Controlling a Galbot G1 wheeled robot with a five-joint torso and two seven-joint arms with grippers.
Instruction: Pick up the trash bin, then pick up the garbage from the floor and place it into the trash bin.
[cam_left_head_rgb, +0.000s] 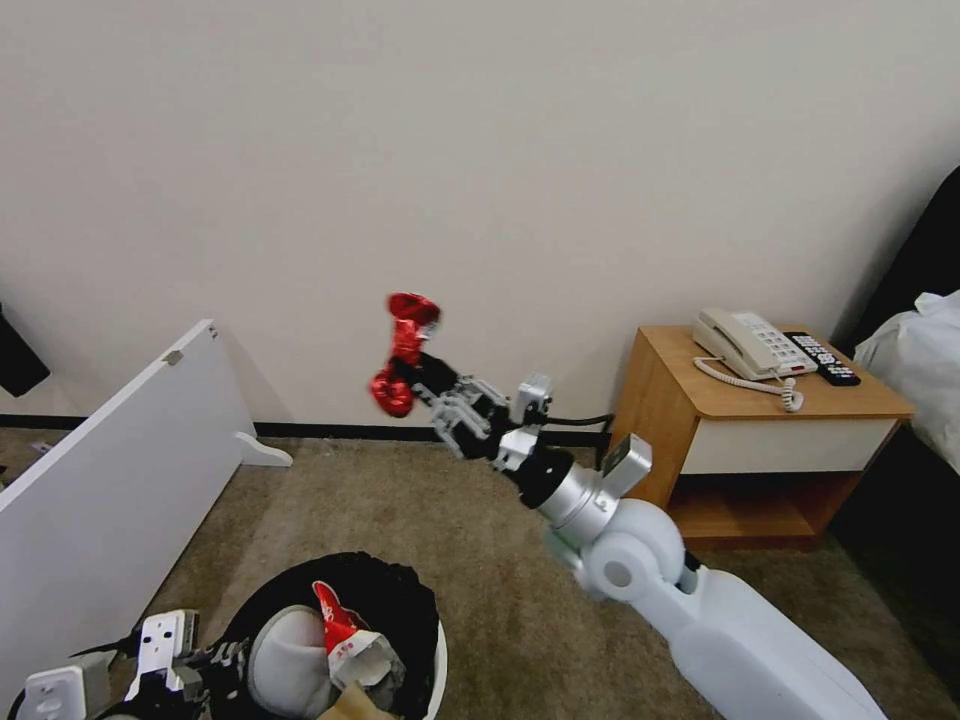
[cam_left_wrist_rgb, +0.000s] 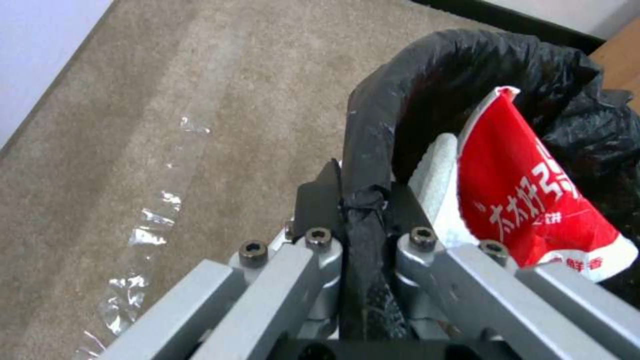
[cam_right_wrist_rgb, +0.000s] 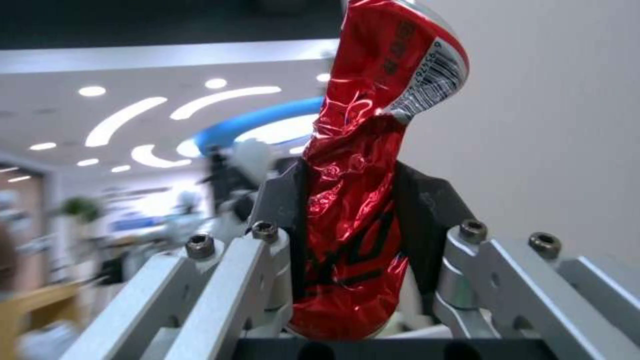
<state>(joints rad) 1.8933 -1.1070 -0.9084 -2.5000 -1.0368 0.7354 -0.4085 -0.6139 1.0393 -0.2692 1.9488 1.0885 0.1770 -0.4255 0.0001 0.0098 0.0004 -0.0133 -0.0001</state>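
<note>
Spreading beige-brown across the lower half of the head view, the floor (cam_left_head_rgb: 400, 500) lies bare between a leaning white panel (cam_left_head_rgb: 110, 480) at nine o'clock and a wooden nightstand (cam_left_head_rgb: 760, 430) at three o'clock.

The trash bin (cam_left_head_rgb: 425, 600) sits at six o'clock, black liner folded over its rim, with a white slipper (cam_left_head_rgb: 285, 650) and a red-and-white wrapper (cam_left_head_rgb: 335, 615) already inside. The left gripper (cam_left_wrist_rgb: 363, 205) is clamped tight on the lined rim (cam_left_wrist_rgb: 373, 145), one finger inside and one outside.

The right gripper (cam_left_head_rgb: 425, 375) is raised near the centre of the head view, well above the bin and toward its one o'clock side. Its fingers pinch the crushed red can (cam_left_head_rgb: 402, 352) at the narrow waist, both ends sticking out.

The risk, as I judge it, is the drop: the can hangs far from the bin mouth, so an early release would send it to the carpet. The creased, shiny metal could also slip or pivot in the pinch during the swing, and the single rim grip could let the bin tilt.
</note>
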